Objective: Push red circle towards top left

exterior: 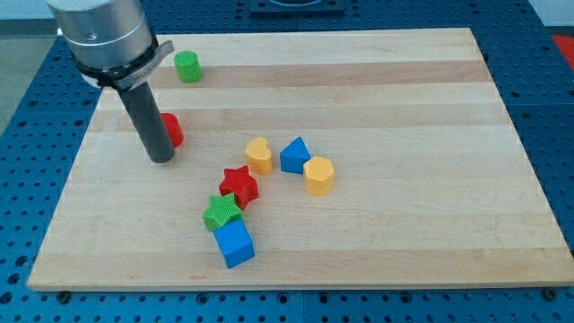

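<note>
Wooden board (pixel 404 81) on a blue perforated table (pixel 552 108). The dark rod stands in the upper left of the frame, my tip (pixel 161 159) resting on the board; the tool is a plain rod with nothing to spread or pinch. The red circle block (pixel 172 129) sits just right of the rod, partly hidden behind it, apparently touching. A green cylinder block (pixel 187 66) lies above, near the top edge. At centre: a yellow heart block (pixel 259 155), a blue triangular block (pixel 294 154) and a yellow hexagonal block (pixel 318 174). Lower centre: a red star block (pixel 239 186), a green star block (pixel 221 213) and a blue cube block (pixel 235 243), in a touching chain.
</note>
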Available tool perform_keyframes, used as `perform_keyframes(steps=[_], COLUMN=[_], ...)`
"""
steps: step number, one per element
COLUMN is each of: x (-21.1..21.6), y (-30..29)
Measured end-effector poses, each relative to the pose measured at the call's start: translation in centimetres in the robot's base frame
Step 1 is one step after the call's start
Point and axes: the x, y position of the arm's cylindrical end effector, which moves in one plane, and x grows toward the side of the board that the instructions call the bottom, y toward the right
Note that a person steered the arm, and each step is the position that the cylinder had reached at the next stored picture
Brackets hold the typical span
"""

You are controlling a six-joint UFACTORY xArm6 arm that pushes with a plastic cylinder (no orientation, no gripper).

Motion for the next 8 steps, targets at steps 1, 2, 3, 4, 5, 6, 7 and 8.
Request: perform_keyframes(steps=[1, 2, 3, 4, 5, 6, 7, 8], x=[-1.1, -1.6, -1.7, -1.7, -2.1, -3.2, -3.3, -3.3], y=[0.0, 0.0, -0.3, -2.4, -4.5, -4.4, -3.9, -2.6])
